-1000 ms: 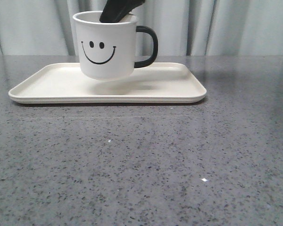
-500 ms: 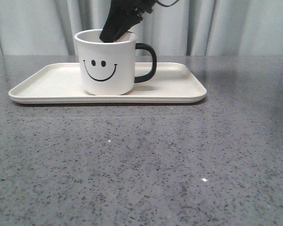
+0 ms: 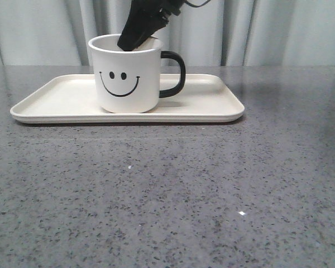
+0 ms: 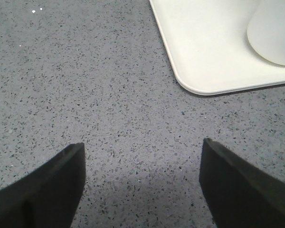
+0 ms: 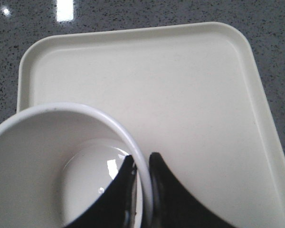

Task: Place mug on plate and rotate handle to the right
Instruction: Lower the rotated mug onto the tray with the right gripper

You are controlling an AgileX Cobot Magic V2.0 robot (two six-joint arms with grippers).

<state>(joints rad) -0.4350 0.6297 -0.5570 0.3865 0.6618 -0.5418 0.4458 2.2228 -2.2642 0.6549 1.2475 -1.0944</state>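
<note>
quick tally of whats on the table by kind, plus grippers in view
mug: 1
plate: 1
gripper: 2, the left gripper open over bare table, the right gripper shut on the mug's rim
total: 4

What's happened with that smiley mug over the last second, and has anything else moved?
The mug came down: a second ago it hung just above the plate, now it sits on it, near the front edge. The right gripper is still pinched on the mug's rim, one finger inside, one outside. The handle points right as before, the plate has not shifted, and the left gripper hangs open over the table.
</note>
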